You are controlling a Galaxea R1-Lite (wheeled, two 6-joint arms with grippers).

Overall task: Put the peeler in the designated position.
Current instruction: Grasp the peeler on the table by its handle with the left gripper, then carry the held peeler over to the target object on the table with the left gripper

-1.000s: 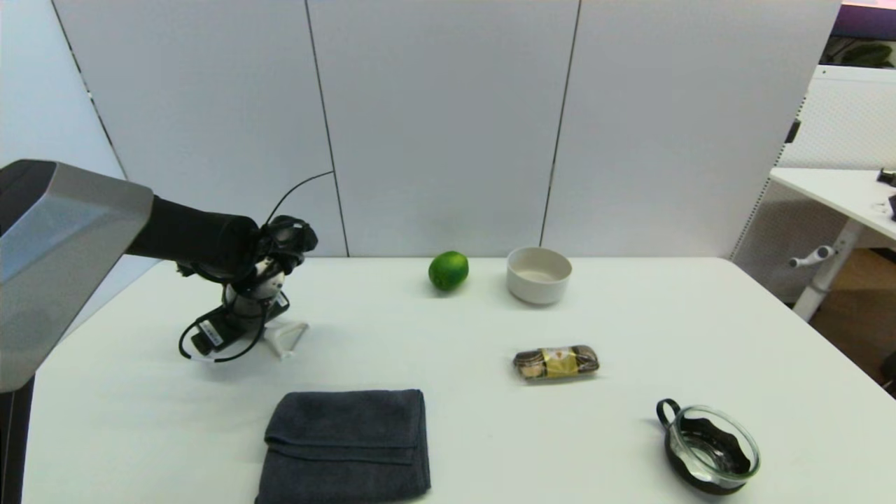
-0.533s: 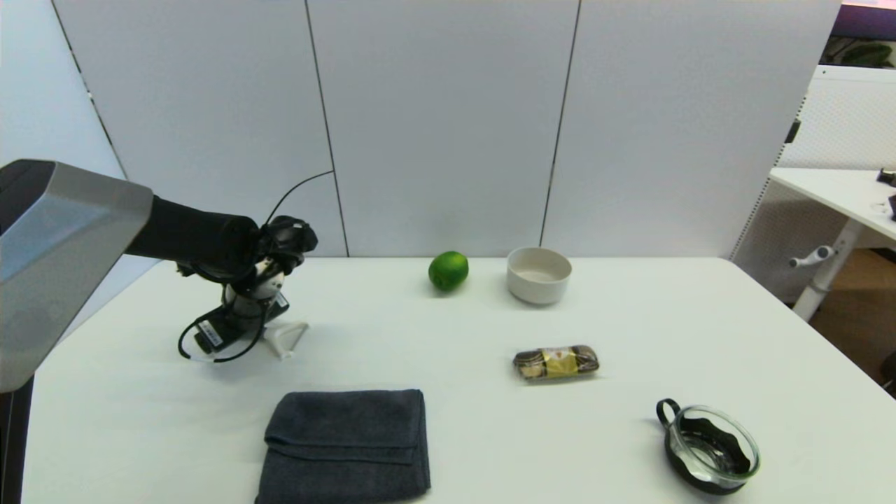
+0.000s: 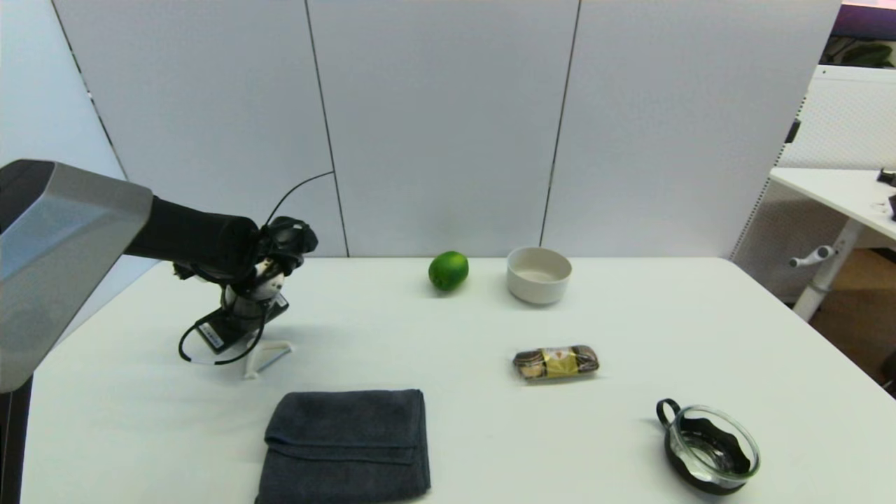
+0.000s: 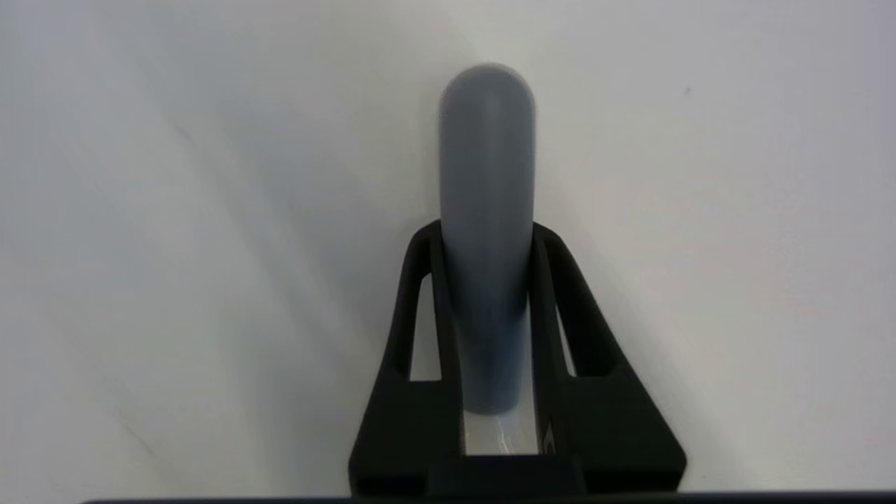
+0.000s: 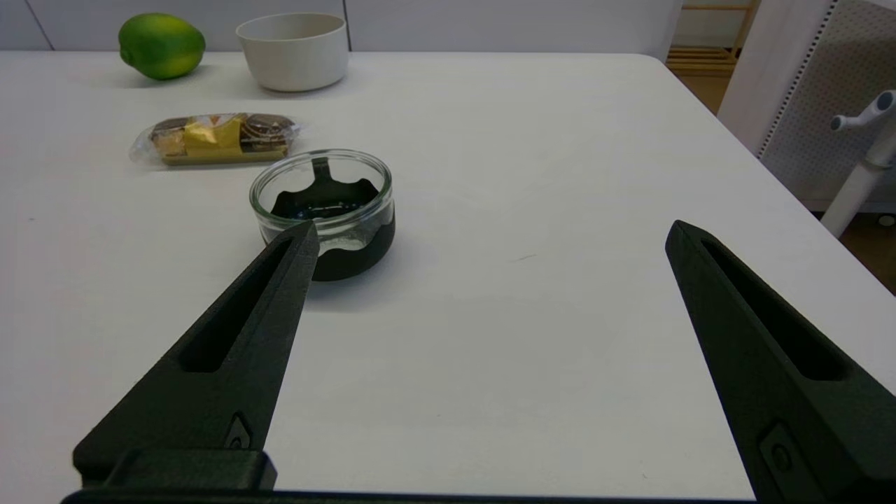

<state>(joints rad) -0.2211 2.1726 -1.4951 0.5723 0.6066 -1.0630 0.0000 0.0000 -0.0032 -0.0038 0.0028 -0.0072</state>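
Observation:
My left gripper [image 3: 241, 329] hangs low over the far left of the white table [image 3: 420, 329], shut on the peeler's grey handle [image 4: 486, 175]. In the left wrist view both black fingers [image 4: 420, 294] press against the handle's sides. The peeler's white forked head [image 3: 268, 355] sticks out below the wrist, near or on the tabletop, just behind the towel's far left corner. The designated position carries no mark that I can see on the plain white top. My right gripper [image 5: 490, 231] is open over the table's right part, near a glass bowl, and does not show in the head view.
A dark grey folded towel [image 3: 346, 444] lies at the front. A green lime [image 3: 448, 270] and a white bowl [image 3: 538, 274] stand at the back, a wrapped snack [image 3: 556, 362] in the middle, and a glass bowl on a dark base [image 3: 710, 448] at the front right.
The peeler's white head has swung from the right of the left wrist toward the front left and sits lower. The left wrist has stayed in place.

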